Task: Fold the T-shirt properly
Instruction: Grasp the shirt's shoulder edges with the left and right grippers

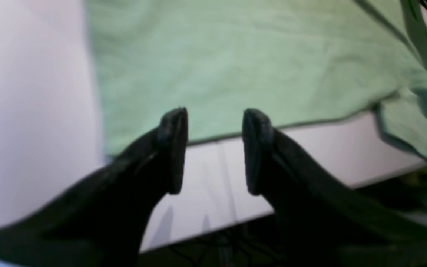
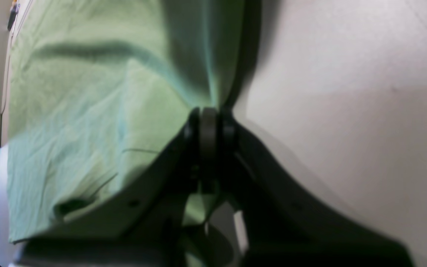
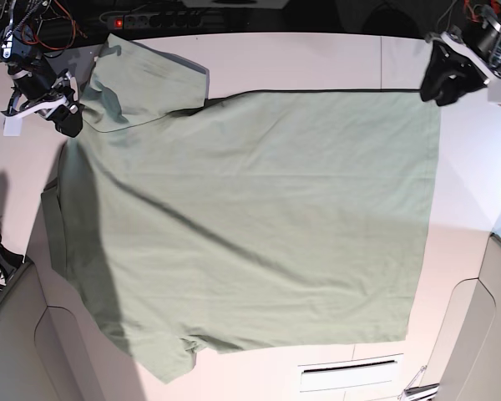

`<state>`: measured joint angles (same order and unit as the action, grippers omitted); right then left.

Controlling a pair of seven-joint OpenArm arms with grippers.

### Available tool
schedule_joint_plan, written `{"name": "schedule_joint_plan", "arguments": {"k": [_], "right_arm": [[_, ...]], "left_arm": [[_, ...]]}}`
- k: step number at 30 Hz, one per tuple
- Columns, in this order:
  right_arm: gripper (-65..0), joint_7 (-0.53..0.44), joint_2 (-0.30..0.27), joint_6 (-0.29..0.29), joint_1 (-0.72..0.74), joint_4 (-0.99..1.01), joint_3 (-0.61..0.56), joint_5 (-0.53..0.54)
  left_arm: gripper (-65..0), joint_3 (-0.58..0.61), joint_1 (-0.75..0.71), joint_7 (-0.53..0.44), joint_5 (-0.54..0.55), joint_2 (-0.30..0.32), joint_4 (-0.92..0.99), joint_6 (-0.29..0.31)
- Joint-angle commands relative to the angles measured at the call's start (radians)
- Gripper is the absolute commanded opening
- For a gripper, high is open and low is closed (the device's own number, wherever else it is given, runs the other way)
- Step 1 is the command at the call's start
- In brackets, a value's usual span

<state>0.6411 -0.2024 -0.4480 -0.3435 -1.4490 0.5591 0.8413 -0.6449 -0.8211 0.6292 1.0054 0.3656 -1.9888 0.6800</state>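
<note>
Base view: I see the large pale sage-green cloth T-shirt (image 3: 259,225) spread flat on the white table (image 3: 317,54). My right gripper (image 2: 209,122) is clenched on its shoulder edge; my left gripper (image 1: 215,148) gapes, hem corner just ahead.

The base view looks straight down from high above on the white table (image 3: 317,58) and the whole spread pale sage-green cloth T-shirt (image 3: 259,225). The left wrist view sits close behind the black left gripper (image 1: 215,150), facing one shirt edge. The right wrist view rides tight behind the black right gripper (image 2: 209,128). All three views share the shirt.
</note>
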Motion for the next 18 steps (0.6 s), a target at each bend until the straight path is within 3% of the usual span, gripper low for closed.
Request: {"name": "schedule_joint_plan", "arguments": {"k": [1, 5, 9, 18], "right_arm": [[-65.0, 0.000, -0.011, -0.004, 0.000, -0.011, 0.004, 0.005], [-65.0, -0.001, -0.010, -0.004, 0.000, -0.011, 0.004, 0.033], [-65.0, -0.001, -0.010, -0.004, 0.000, -0.011, 0.004, 0.034], [-65.0, 0.000, -0.011, -0.004, 0.000, -0.011, 0.004, 0.034]], "left_arm": [[-37.5, -0.021, 0.011, -0.003, 0.015, 0.011, -0.010, -0.013], [-26.6, -0.037, 0.087, 0.014, -0.043, 0.011, 0.019, -0.076], [-26.1, -0.036, 0.153, 0.010, -0.064, 0.012, 0.104, -0.122], [-26.1, -0.036, 0.250, 0.011, -0.061, 0.011, 0.383, -0.123]]}}
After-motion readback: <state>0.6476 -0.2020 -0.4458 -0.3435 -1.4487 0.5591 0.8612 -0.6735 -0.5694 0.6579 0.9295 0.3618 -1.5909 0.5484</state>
